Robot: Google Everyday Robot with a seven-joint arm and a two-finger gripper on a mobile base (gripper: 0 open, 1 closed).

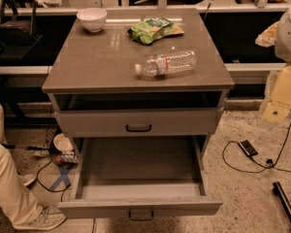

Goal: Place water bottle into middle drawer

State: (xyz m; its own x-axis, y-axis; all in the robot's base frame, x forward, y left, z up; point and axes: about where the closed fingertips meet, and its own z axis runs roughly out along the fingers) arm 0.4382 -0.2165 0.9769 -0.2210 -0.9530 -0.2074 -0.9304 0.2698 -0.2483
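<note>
The water bottle (166, 63) lies on its side on the cabinet top (92, 57), right of centre, white cap pointing left. The middle drawer (140, 207) is pulled far out toward me and its flat floor is bare. The grey drawer above it (138, 123) is pushed in. My gripper (281, 93) is a blurred pale shape at the right edge of the view, right of the cabinet and well apart from the bottle, with nothing seen in it.
A green snack bag (155, 29) and a white bowl (91, 19) sit at the back of the top. A person's legs and shoe (9, 188) are at the left. Cables, a small dark device (247, 148) and a dark bar (287, 203) lie on the floor.
</note>
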